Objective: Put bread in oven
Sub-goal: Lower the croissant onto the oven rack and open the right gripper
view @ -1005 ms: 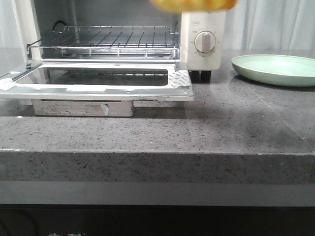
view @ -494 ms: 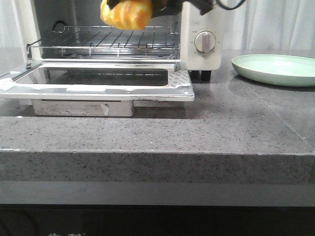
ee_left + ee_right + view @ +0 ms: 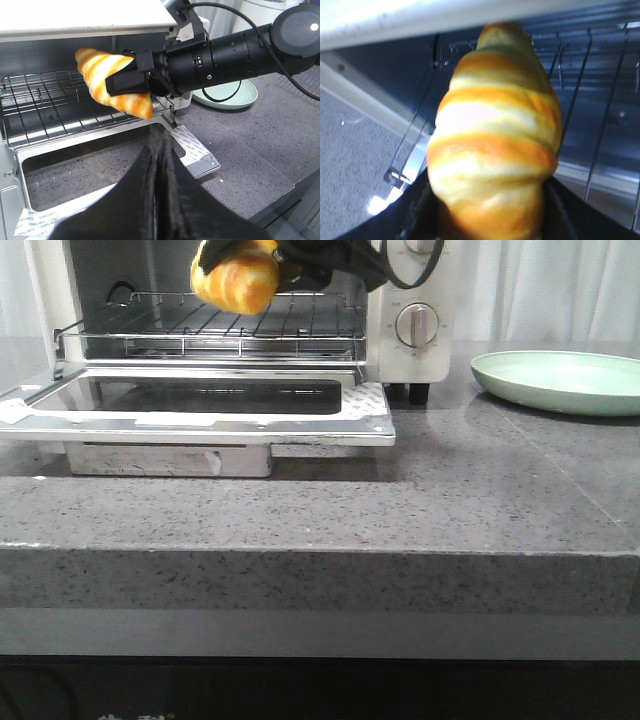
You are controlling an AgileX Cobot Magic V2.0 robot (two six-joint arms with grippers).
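The bread (image 3: 235, 282), a glossy yellow-orange striped croissant roll, is held in the air by my right gripper (image 3: 256, 260), which is shut on it. It hangs just above the front of the wire rack (image 3: 220, 328) in the mouth of the white oven (image 3: 415, 350), whose door (image 3: 200, 415) lies open and flat. In the left wrist view the bread (image 3: 112, 80) and the black right arm (image 3: 235, 50) reach in from the plate side. In the right wrist view the bread (image 3: 495, 135) fills the middle of the frame. My left gripper (image 3: 161, 150) is shut and empty, over the open door.
A pale green round plate (image 3: 560, 380) sits on the grey stone counter (image 3: 450, 500) to the right of the oven. The oven dial (image 3: 416, 325) faces front. The open door overhangs the counter at the front left.
The right gripper has carried the bread down and to the left, from the top edge of the front view to the oven mouth just above the rack.
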